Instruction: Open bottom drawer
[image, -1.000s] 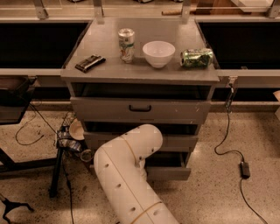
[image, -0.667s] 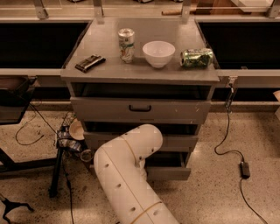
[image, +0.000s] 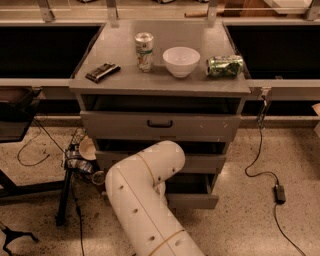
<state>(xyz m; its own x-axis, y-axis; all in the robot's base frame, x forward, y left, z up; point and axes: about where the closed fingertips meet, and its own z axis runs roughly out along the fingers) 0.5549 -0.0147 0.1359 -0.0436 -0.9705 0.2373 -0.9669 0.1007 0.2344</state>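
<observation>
The arm (image: 145, 200) is reaching in low at the near side of the cabinet (image: 120, 82), its white elbow bending in front of the lower drawers. The gripper is sitting somewhere behind that elbow, at about the height of the bottom drawer (image: 195, 201), and being hidden, I cannot tell whether it is spread or pinching the handle. The bottom drawer is lying lowest in the stack, only its right part showing. A dark gap is opening above its front, so it is probably standing slightly forward already.

To do the pull well, the gripper is needing a square hold on the small central loop and a straight draw toward the near side, level with the runners. Any sideways drag is likely to be binding a metal drawer.

The fronts are showing flat, matte grey metal, the top drawer (image: 210, 127) carrying a thin black loop handle (image: 160, 123). The arm is looking smooth, rounded and plastic. On the cabinet an upright can (image: 144, 51), a glossy white bowl (image: 181, 61) and a lying green can (image: 225, 65) are resting, so jerks are risking a topple.
</observation>
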